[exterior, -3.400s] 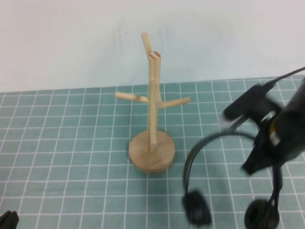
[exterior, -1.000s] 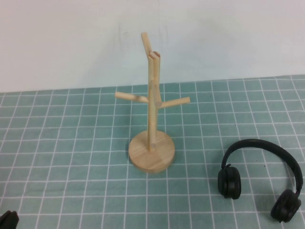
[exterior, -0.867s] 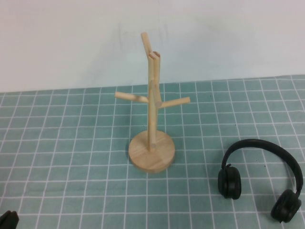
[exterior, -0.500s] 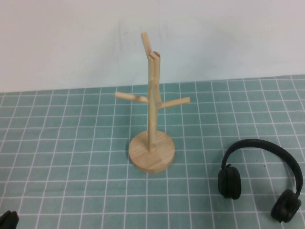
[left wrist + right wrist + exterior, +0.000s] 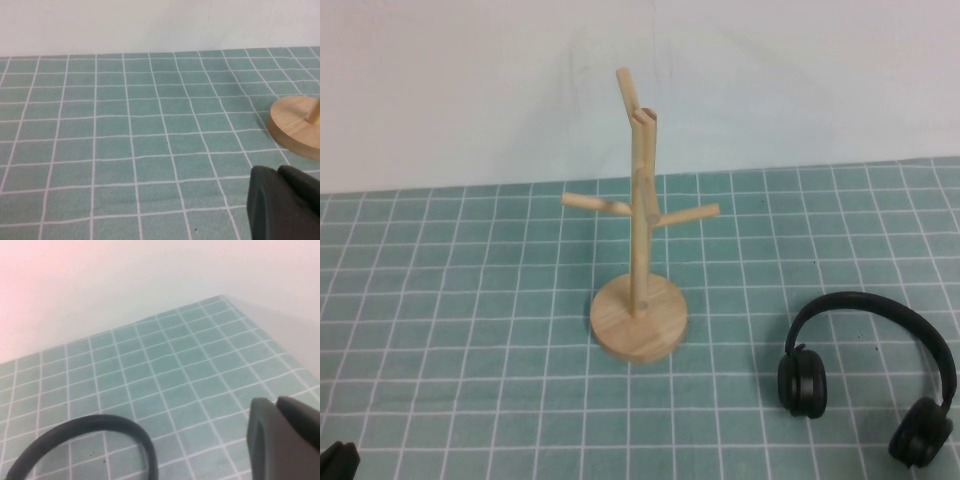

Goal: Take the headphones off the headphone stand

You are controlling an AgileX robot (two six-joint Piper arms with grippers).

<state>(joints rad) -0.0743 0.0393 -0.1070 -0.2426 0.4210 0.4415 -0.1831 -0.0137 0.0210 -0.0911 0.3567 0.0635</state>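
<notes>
no readable text anywhere

the headphones [image 5: 865, 375], the headphone stand [image 5: 639, 240] and the gridded surface [image 5: 470, 300] carry no legible letters, brand marks, numbers or signs in any view.

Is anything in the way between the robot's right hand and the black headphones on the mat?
Nothing visible is. The headphones lie flat on the green mat, apart from the headphone stand. The right gripper sits close to the headband with only bare mat between. The left gripper is parked on the stand's other side, well away from its base.
</notes>
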